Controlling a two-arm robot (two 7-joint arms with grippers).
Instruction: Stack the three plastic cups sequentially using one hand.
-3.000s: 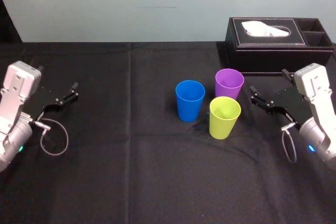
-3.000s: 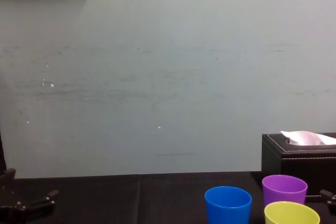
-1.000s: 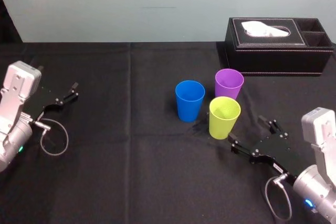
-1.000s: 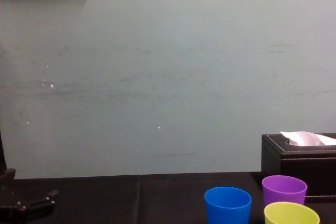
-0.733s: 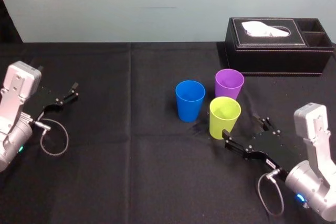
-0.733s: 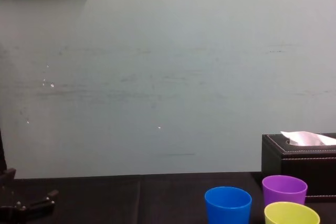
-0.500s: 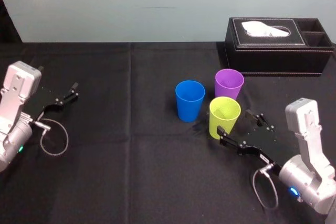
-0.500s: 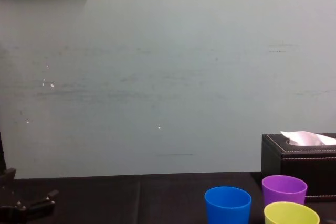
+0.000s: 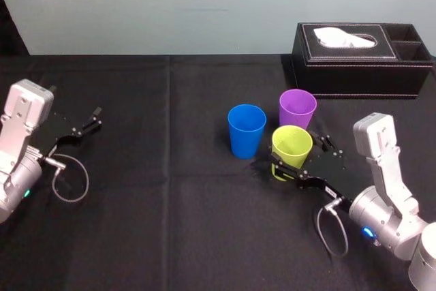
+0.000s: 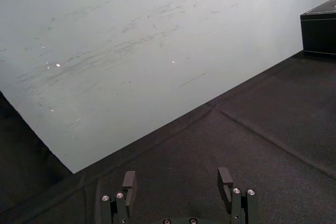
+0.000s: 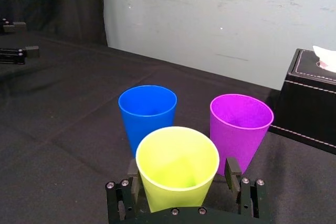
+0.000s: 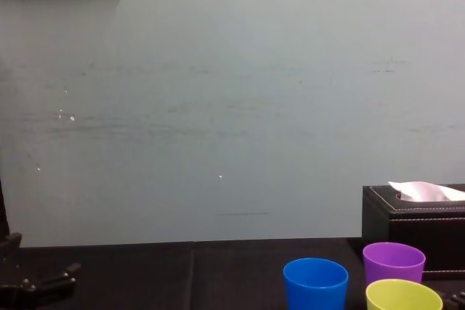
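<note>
Three plastic cups stand close together on the black table. The blue cup (image 9: 246, 129) is on the left, the purple cup (image 9: 298, 108) behind on the right, and the yellow-green cup (image 9: 291, 146) nearest me. My right gripper (image 9: 298, 152) is open, with the yellow-green cup (image 11: 177, 166) standing between its fingers (image 11: 231, 170). A gap shows on one side. Behind it are the blue cup (image 11: 147, 114) and the purple cup (image 11: 240, 127). My left gripper (image 9: 80, 127) is parked open at the far left, holding nothing.
A black tissue box (image 9: 361, 59) stands at the back right, just behind the purple cup. The black tablecloth (image 9: 170, 223) runs to a pale wall at the back. A cable loop hangs under each wrist.
My right gripper has moved left, back toward me and a little lower, until its open fingers flank the yellow-green cup. The cups and the left arm have not moved.
</note>
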